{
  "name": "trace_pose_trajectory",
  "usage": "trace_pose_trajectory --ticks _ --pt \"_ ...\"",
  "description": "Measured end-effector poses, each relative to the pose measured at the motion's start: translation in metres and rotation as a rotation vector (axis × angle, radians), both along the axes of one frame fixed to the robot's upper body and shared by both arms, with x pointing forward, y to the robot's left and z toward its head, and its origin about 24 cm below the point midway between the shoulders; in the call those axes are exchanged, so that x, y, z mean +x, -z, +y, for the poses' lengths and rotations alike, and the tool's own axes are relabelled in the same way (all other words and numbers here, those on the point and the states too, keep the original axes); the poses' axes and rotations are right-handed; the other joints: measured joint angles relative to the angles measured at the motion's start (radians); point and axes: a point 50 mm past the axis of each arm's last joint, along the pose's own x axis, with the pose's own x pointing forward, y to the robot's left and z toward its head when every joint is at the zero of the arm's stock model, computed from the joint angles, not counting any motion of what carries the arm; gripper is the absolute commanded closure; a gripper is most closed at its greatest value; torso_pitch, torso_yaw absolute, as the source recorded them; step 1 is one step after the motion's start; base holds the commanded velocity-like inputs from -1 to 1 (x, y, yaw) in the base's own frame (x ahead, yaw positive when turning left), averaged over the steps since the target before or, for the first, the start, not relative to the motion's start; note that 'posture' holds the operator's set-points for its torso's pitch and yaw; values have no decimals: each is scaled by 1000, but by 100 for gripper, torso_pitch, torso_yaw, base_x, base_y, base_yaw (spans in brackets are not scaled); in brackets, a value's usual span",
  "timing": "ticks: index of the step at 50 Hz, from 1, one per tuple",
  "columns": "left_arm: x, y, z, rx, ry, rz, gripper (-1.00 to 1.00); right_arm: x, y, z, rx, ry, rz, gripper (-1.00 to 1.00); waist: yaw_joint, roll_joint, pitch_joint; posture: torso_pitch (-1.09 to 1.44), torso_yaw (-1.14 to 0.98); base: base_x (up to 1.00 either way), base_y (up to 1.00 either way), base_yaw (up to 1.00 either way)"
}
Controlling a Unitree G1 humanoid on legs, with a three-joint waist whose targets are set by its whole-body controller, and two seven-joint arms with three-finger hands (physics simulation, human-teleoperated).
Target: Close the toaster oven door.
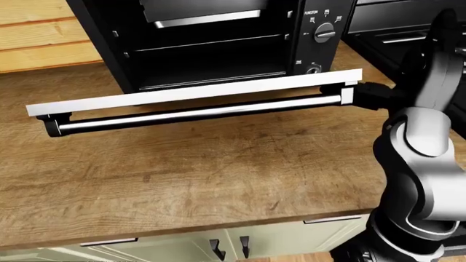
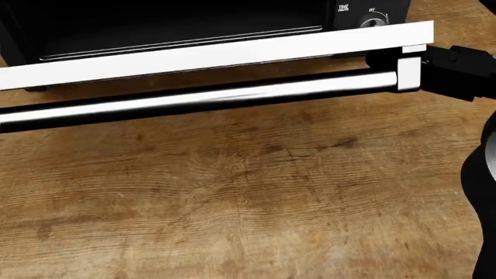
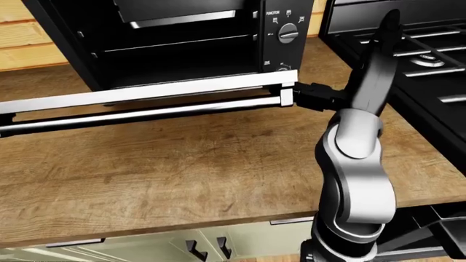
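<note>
A black toaster oven (image 1: 218,43) stands at the far edge of a brown wooden worktop (image 1: 189,180), toward the worktop's right end. Its white-edged drop-down door (image 1: 196,93) hangs open, hinged at the bottom and partly raised, reaching out over the worktop. A long chrome bar handle (image 1: 196,113) runs along the door's free edge, its long axis lying left to right across the left-eye view.

The robot's black right hand (image 3: 314,96) sits at the right end of the door, touching or just beside the handle's end bracket. Whether its fingers are clenched round anything or released cannot be told. The left hand does not show.

Judged from this, the right hand is nearer, and the door lies to its left; closing calls for lifting that free edge up and toward the oven.
</note>
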Motion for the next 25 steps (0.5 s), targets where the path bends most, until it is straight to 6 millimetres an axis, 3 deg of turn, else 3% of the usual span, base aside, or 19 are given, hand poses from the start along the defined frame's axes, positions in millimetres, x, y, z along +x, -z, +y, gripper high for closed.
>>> trace_pose_trajectory --ticks 17,25 --pt "-2 5 -1 11 5 16 -100 9 -6 8 -30 -2 -9 -100 -5 5 -1 0 0 0 0 0" --pt "-6 21 -12 20 43 52 -100 19 -19 12 -47 -15 -43 -100 0 2 -3 0 0 0 0 0"
